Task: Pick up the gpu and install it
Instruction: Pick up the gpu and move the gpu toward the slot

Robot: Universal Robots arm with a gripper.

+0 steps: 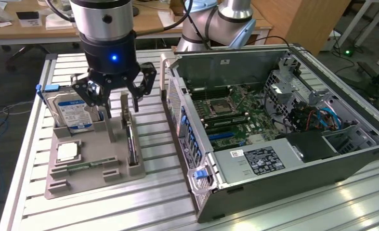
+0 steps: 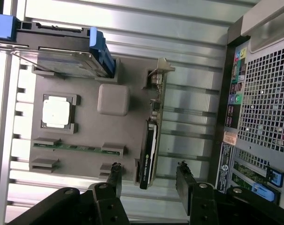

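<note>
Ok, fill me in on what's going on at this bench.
A robot arm's gripper hangs over the grey parts tray, its jaws open and holding nothing. It is lined up above the gpu, which stands on edge in its slot in the tray, between the two fingers but not touched by them. A hard drive stands in the same tray. On the exterior view's right, the computer case lies open, and the card is not yet installed.
</note>
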